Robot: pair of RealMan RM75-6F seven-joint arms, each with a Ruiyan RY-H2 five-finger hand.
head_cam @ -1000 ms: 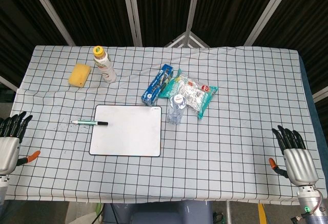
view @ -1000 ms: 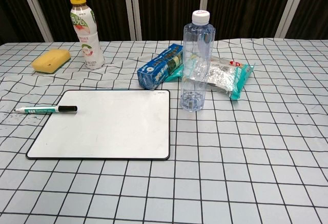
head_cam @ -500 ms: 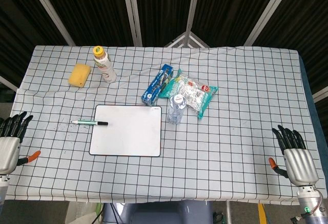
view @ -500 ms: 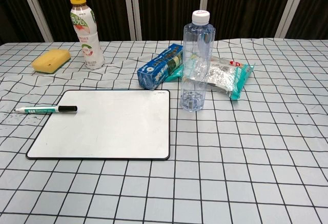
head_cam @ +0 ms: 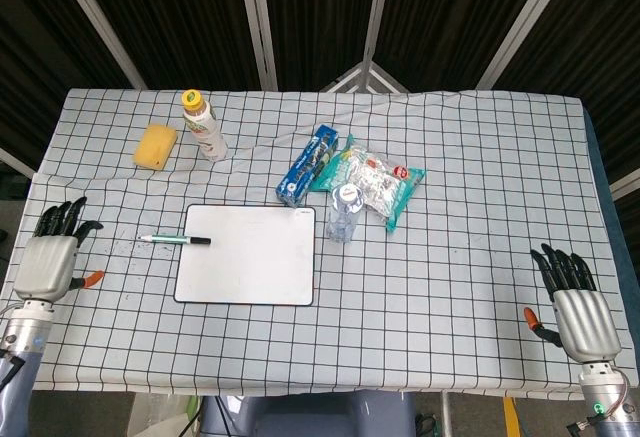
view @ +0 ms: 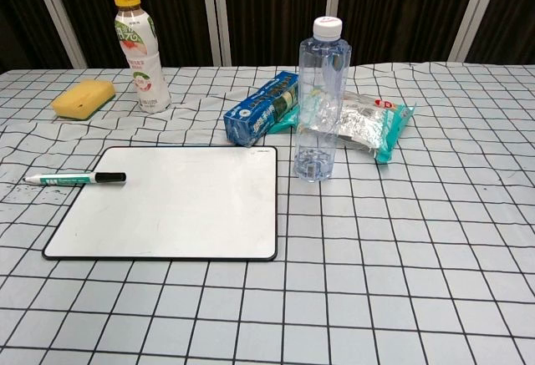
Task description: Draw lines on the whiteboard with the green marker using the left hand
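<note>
The white whiteboard (head_cam: 246, 268) (view: 171, 203) lies flat at the middle left of the checked table. The green marker (head_cam: 175, 240) (view: 75, 179), capped in black, lies across the board's left edge with its black end on the board. My left hand (head_cam: 55, 252) hovers over the table's left edge, left of the marker, with fingers spread and holding nothing. My right hand (head_cam: 578, 307) sits at the front right corner, fingers spread and empty. Neither hand shows in the chest view.
A clear water bottle (head_cam: 343, 211) (view: 320, 102) stands just right of the board. Behind it lie a blue box (head_cam: 308, 164) (view: 263, 108) and a snack bag (head_cam: 377, 181) (view: 368, 123). A drink bottle (head_cam: 203, 125) (view: 139, 50) and yellow sponge (head_cam: 156, 145) (view: 83, 98) sit at the back left.
My left hand has moved down and to the right, from the table's front left edge toward the marker. Everything else stays put.
</note>
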